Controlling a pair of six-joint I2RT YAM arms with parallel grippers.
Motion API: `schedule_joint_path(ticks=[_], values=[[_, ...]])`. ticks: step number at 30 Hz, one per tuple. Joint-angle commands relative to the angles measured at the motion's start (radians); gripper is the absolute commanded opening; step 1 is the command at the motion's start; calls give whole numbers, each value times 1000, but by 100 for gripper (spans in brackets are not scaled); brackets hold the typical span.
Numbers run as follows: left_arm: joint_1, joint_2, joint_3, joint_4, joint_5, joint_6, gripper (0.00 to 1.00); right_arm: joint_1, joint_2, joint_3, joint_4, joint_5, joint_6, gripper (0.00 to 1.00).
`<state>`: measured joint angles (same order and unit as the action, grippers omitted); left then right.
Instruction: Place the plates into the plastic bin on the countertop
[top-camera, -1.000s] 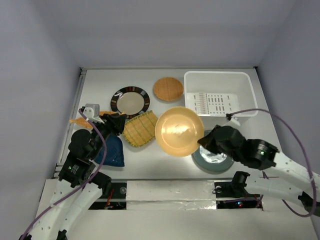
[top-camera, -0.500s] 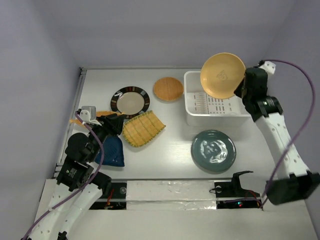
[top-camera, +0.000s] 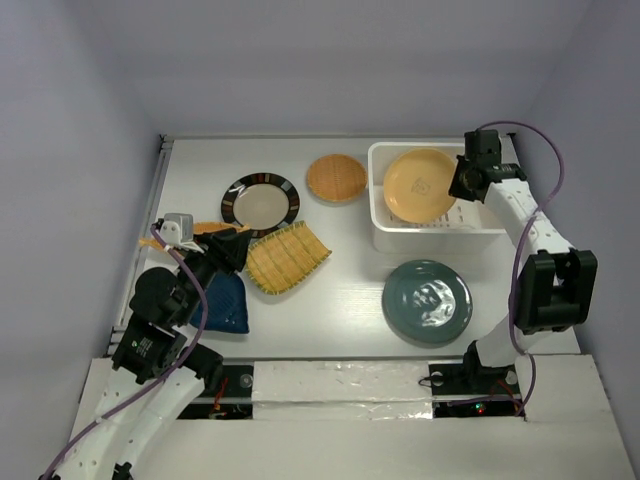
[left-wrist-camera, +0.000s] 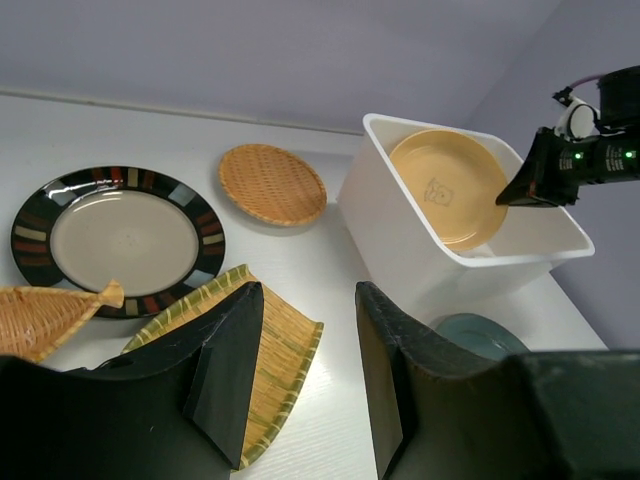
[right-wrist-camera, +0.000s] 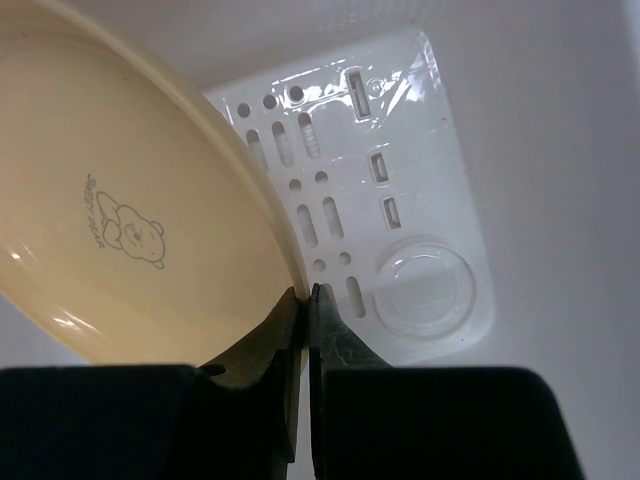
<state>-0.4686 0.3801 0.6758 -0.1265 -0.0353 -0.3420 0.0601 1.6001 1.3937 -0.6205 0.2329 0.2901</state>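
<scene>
My right gripper (top-camera: 462, 183) is shut on the rim of the orange-yellow plate (top-camera: 418, 184) and holds it tilted inside the white plastic bin (top-camera: 383, 232); the wrist view shows the plate (right-wrist-camera: 130, 240) pinched at its edge above the bin's perforated floor (right-wrist-camera: 400, 230). My left gripper (top-camera: 232, 247) is open and empty, hovering by the yellow-green slatted plate (top-camera: 288, 256), which also shows under it in the left wrist view (left-wrist-camera: 275, 350). On the countertop lie the black-rimmed plate (top-camera: 260, 203), woven tan plate (top-camera: 336, 177), teal plate (top-camera: 427, 301), blue leaf dish (top-camera: 226, 303) and orange leaf dish (left-wrist-camera: 40, 315).
Pale walls close in the white countertop (top-camera: 340, 300) on three sides. A metal strip (top-camera: 340, 385) runs along the near edge between the arm bases. The right arm's cable (top-camera: 545, 190) loops above the bin's right side.
My right arm carried the orange-yellow plate from the table's middle up to the bin, then lowered it inside. The left arm stayed almost still.
</scene>
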Motion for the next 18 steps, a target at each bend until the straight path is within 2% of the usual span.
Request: schedule_joint_path(ticks=[1,5,8,11,12,15,18], values=[[-11,-1,34,27,-5,9,39,-5,29,37,25,-24,-23,0],[-22,-7,34,22,-6,9,39,-5,60,25,22,-23,-23,1],[-22,-17,36,24,-12,11,39,-5,75,24,15,-12,-23,8],[-22,-20,36,21,-14,11,39,-5,52,27,21,28,-6,25],[-22,-20,36,21,-15,11,39,-5,35,30,22,48,-2,40],[-31,-17,38,16,-26,9,39,-5,-60,47,25,114,17,66],[-31,-20,38,16,-28,8,39,7,-214,33,48,83,30,66]])
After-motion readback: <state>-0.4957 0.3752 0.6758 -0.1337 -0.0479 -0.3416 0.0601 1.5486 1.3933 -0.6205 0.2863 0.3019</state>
